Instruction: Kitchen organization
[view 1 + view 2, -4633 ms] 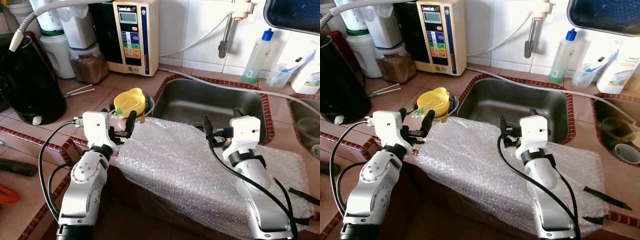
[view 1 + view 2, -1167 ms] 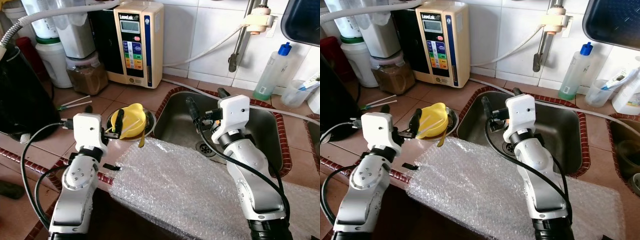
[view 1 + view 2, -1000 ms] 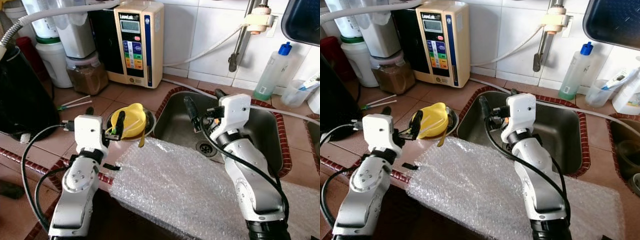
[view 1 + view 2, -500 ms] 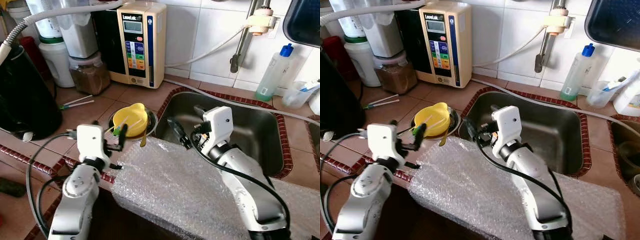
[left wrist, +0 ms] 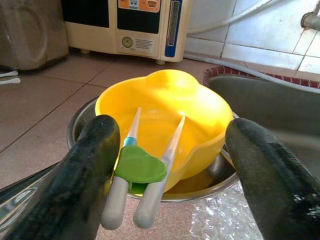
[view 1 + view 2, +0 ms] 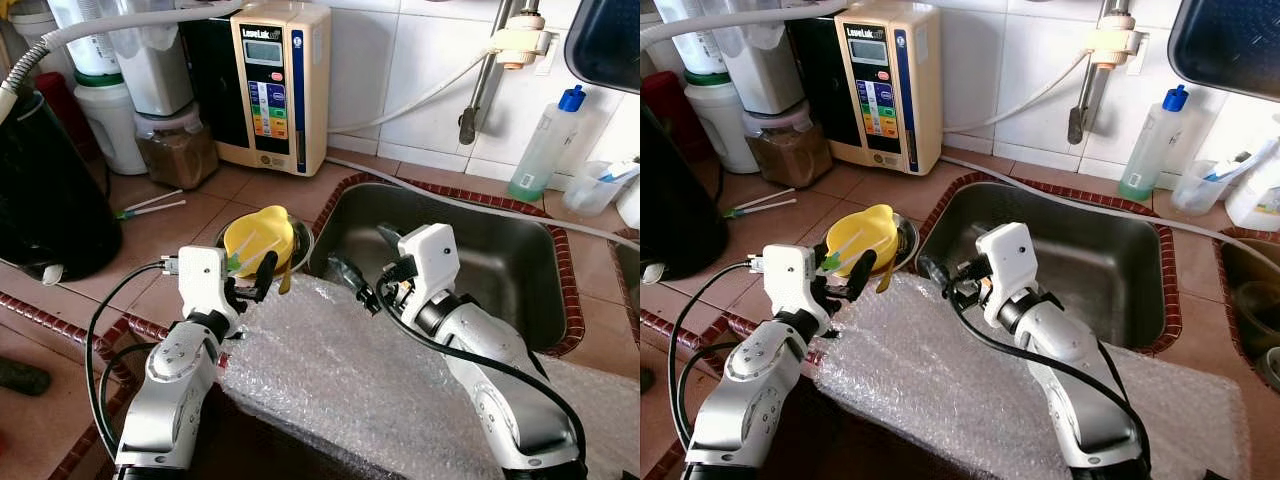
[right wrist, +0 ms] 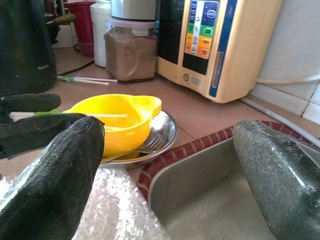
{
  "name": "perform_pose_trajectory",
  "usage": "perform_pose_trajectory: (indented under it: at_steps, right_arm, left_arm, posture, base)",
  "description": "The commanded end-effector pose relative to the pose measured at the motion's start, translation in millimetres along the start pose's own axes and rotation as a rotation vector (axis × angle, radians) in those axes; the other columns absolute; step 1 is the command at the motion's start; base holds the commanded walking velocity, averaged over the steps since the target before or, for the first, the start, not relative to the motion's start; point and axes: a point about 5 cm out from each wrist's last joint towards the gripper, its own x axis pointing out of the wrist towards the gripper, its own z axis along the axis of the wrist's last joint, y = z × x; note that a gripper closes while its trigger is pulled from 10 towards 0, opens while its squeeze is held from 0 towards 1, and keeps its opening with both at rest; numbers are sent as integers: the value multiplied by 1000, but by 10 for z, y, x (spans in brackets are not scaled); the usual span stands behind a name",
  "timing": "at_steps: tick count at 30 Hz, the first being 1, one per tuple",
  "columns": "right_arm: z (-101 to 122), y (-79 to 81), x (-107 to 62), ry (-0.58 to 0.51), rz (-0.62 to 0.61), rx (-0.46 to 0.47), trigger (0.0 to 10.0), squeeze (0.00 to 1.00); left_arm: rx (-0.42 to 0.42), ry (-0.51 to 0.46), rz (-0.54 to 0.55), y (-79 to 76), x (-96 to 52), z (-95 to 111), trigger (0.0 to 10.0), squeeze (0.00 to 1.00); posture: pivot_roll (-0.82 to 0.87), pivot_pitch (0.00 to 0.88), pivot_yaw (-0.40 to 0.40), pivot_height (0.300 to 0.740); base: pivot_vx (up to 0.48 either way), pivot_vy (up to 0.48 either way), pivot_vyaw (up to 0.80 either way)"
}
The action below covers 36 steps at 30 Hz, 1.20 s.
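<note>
A yellow bowl (image 6: 260, 232) sits in a shallow steel dish (image 5: 80, 126) on the tiled counter, left of the sink (image 6: 480, 225). Two white training chopsticks (image 5: 172, 145) joined by a green clip (image 5: 140, 168) lean on the bowl's near rim, and a fork (image 7: 150, 145) rests in the dish. My left gripper (image 6: 250, 272) is open just in front of the bowl, its fingers (image 5: 95, 160) straddling the chopsticks without touching them. At the sink's front left corner my right gripper (image 6: 362, 258) is open and empty, pointing at the bowl.
Bubble wrap (image 6: 340, 370) covers the counter's front edge under both arms. A cream water ionizer (image 6: 270, 80), a jar of brown powder (image 6: 178, 150) and a black kettle (image 6: 40, 190) stand behind and to the left. A soap bottle (image 6: 545, 150) stands beyond the sink.
My right gripper has moved from above the sink to its front left corner, turning toward the bowl. The left gripper has shifted right along the bowl's near side. The camera also moved.
</note>
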Motion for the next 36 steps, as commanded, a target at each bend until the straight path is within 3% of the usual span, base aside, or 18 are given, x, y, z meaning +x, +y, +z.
perform_pose_trajectory:
  at_steps: [1,7,17,36]
  right_arm:
    - [69,19,-21,-26,16,-15,10000,0]
    - [69,37,-29,-26,32,-13,10000,0]
    - [16,192,-100,11,192,38,10000,0]
    - [-53,196,-139,47,232,56,10000,0]
  left_arm:
    - [-4,6,12,25,22,15,0,0]
    - [-17,13,12,40,29,5,0,0]
    - [-10,6,3,28,44,13,0,0]
    - [36,-42,31,53,41,95,0,0]
  posture:
    - [21,0,18,740]
    - [20,0,19,740]
    - [15,0,22,740]
    - [13,0,16,740]
  base:
    - [0,0,0]
    - [0,0,0]
    - [0,0,0]
    - [0,0,0]
